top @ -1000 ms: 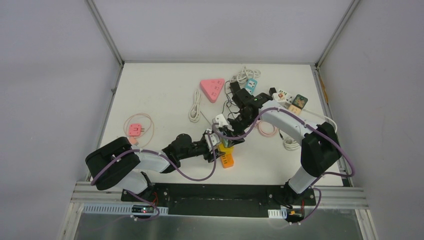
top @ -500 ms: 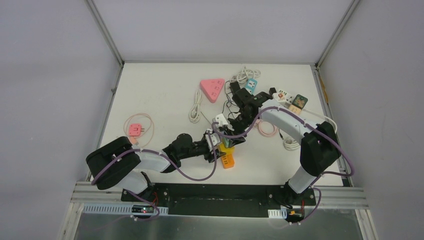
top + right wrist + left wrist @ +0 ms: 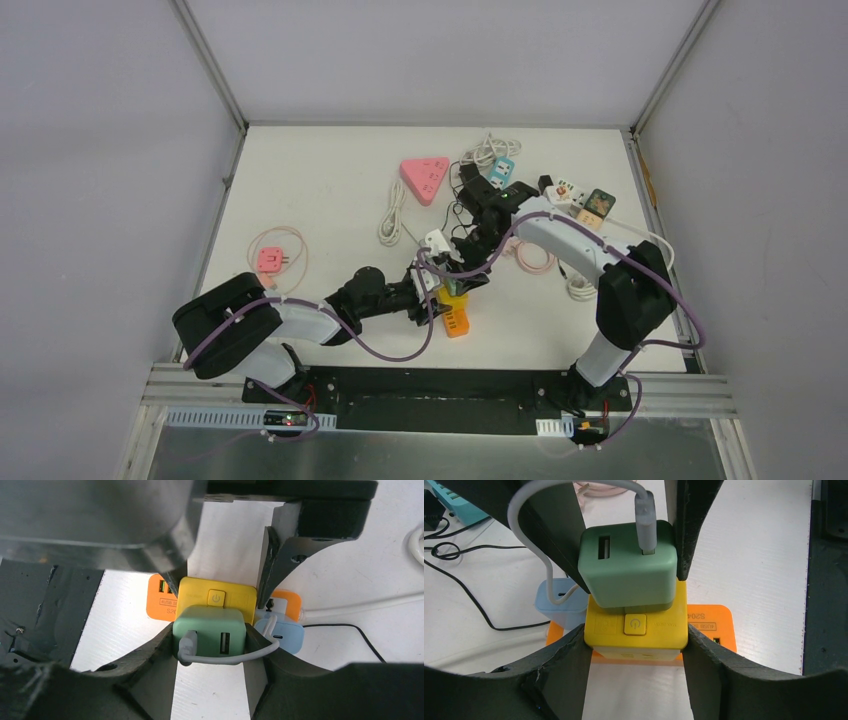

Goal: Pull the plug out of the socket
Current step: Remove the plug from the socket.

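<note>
The green plug (image 3: 629, 575) is a smooth, matte plastic block with rounded corners and 2 USB slots in its face. One slot holds a glossy white cable (image 3: 524, 540) that loops away in a soft curve. The plug sits flush against the yellow socket (image 3: 664, 630), a square-edged plastic cube with a small raised power button.

The left fingers (image 3: 569, 665), matte black with slightly rough edges, press against the socket's 2 opposite sides and grip it. The right fingers (image 3: 155, 660), of the same dark material, close on the plug's 2 flanks.

Under the socket lies a flat orange base (image 3: 714, 625) with rounded corners and printed lettering. A pale blue adapter (image 3: 556, 602) with softly rounded edges sits on the base.

The plug and socket are held above the plain white tabletop (image 3: 749, 555), near the middle and towards the near edge. A pink triangular power strip (image 3: 425, 178) lies well apart, farther back.
</note>
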### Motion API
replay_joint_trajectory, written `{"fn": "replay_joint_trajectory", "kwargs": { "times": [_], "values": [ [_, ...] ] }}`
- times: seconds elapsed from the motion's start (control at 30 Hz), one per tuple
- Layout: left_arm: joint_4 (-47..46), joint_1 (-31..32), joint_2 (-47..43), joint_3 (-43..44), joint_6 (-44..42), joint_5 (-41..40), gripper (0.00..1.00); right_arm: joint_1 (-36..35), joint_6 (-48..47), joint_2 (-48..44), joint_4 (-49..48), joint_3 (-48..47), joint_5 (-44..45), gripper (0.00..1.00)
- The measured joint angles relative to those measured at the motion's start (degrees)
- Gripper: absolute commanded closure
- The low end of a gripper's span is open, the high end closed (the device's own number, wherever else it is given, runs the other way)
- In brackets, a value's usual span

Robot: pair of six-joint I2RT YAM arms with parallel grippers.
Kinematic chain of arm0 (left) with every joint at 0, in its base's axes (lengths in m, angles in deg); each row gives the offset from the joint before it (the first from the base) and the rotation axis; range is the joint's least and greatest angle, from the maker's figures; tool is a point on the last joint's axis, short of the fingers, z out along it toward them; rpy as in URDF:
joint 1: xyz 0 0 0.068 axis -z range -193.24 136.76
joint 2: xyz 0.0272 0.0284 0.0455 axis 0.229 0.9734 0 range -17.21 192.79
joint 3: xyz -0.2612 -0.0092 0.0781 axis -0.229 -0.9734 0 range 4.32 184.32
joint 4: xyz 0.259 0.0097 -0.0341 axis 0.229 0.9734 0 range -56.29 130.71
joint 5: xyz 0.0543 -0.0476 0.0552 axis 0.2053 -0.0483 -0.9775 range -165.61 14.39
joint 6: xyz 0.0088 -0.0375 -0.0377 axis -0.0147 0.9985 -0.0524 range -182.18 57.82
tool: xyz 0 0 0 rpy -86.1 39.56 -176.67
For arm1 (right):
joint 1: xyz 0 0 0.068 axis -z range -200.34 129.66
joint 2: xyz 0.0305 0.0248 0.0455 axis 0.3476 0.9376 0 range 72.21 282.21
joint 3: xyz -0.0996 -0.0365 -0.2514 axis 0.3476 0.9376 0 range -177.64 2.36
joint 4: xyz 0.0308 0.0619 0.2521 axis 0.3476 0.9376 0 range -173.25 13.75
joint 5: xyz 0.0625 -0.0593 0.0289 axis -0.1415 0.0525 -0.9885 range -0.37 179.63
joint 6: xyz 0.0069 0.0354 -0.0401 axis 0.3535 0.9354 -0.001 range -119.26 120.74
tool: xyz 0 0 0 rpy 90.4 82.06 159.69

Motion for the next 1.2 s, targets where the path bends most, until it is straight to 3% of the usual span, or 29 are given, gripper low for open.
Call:
{"fn": "replay_joint_trajectory", "kwargs": {
  "times": [0.3, 0.67, 1.0, 1.2],
  "values": [
    [0.02, 0.00, 0.15, 0.31, 0.13, 0.02, 1.00, 1.60, 0.92, -0.02, -0.81, 0.96, -2.49, 1.00],
    [-0.02, -0.04, 0.92, 0.31, 0.09, -0.17, 1.00, -0.39, 2.43, -0.07, -0.70, 0.04, 0.48, 1.00],
    [-0.07, 0.02, 1.77, 1.46, 0.00, 0.00, 1.00, 3.69, -0.24, -1.09, -1.14, 2.78, -4.22, 1.00],
    [-0.02, -0.04, 1.95, 1.42, 0.07, 0.00, 1.00, 1.01, 3.08, -1.07, -2.14, 1.81, -1.25, 1.00]
  ]
}}
